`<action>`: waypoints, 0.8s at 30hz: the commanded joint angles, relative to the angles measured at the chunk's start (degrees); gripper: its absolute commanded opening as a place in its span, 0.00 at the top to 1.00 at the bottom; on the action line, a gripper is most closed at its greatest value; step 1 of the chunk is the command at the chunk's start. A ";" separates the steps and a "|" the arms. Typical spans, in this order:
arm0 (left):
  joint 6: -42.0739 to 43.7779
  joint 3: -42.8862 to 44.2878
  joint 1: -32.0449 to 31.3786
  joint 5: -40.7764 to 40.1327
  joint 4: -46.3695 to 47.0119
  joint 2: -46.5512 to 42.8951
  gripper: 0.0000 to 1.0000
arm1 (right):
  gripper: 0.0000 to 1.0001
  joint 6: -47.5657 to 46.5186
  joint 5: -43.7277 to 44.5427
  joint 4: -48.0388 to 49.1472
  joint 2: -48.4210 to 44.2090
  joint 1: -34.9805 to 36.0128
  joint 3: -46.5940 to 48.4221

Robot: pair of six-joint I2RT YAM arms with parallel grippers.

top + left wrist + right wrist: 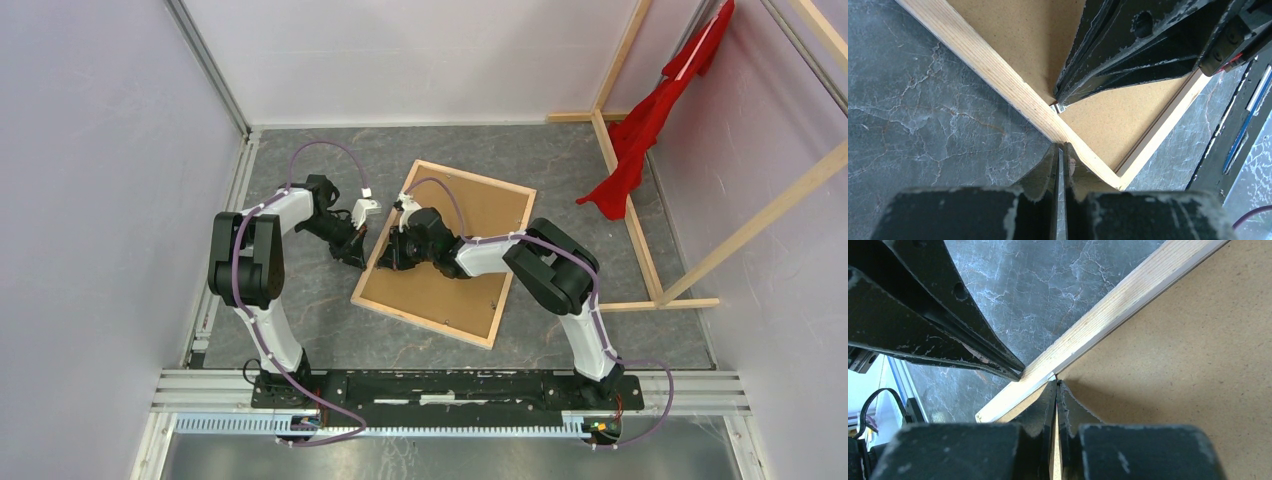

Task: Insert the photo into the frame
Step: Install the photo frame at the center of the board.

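Note:
The frame (475, 176) lies back-up and tilted on the grey table, its bare wood border (998, 75) (1118, 305) enclosing a brown backing board (480, 215) (1013, 30) (1188, 340). The photo is hidden from every view. My left gripper (355, 250) (1062, 146) is shut with nothing between its fingers, and its tips touch the frame's left border from outside. My right gripper (392, 256) (1056, 382) is shut too, tips down on the board right at the inner side of that same border, beside a small metal tab (1060, 107). The two grippers face each other across the border.
Bare wooden beams (640, 240) stand at the right, with a red cloth (650, 120) hanging over them. White walls close the back and left. The arms' base rail (450, 385) runs along the near edge. Grey marbled tabletop (300, 300) surrounds the frame.

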 commanded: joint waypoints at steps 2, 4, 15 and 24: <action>-0.21 -0.23 -0.46 -0.74 0.85 2.05 0.90 | 0.93 0.12 -0.08 -0.54 2.00 -0.07 0.55; -0.12 -0.09 -0.42 -0.67 0.54 2.19 0.90 | 0.93 0.05 -0.17 -0.59 2.03 -0.12 0.72; -0.02 -0.07 -0.41 -0.75 0.43 1.92 0.90 | 0.91 -1.26 -1.11 -0.83 1.37 -1.02 1.76; -3.60 6.01 -0.06 0.65 0.49 3.00 0.80 | 0.76 -4.05 -0.33 -2.43 -6.05 -8.94 0.10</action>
